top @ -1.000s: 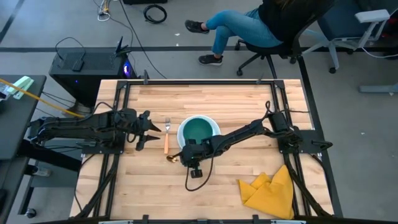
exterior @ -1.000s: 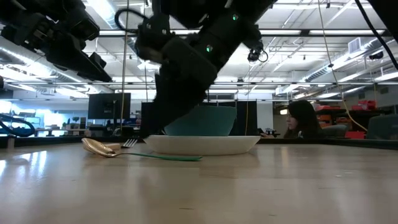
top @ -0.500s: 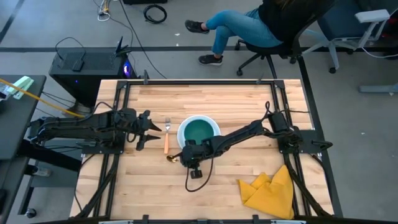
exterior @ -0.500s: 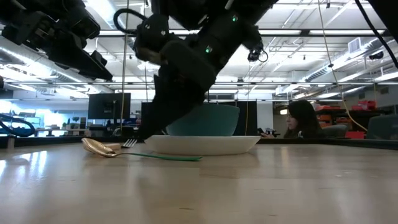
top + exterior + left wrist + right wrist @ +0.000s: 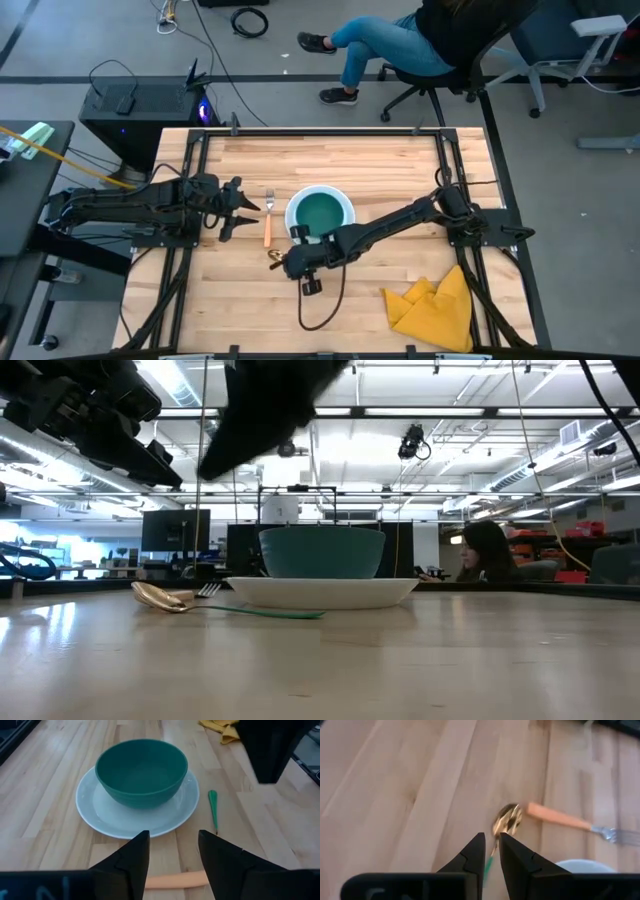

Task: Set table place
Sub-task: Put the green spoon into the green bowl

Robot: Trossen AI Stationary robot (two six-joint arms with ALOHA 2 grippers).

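Observation:
A teal bowl (image 5: 320,212) stands in a round white plate (image 5: 344,205) at the middle of the plank table (image 5: 380,160). The orange-handled fork (image 5: 267,226) lies left of the plate. The gold spoon (image 5: 277,257) lies flat by the plate's near-left side, its teal handle (image 5: 270,612) toward the plate. My right gripper (image 5: 491,845) hangs above the spoon's handle, clear of it, its fingers a narrow gap apart and empty. My left gripper (image 5: 243,212) waits open, left of the fork.
A crumpled yellow cloth (image 5: 435,305) lies at the near right. A person sits on a chair (image 5: 420,40) beyond the far edge. Bare planks stretch along the far side and the near left.
My right gripper has risen from the table beside the plate and gone a little toward the near left corner. The spoon, fork, plate and bowl lie where they were.

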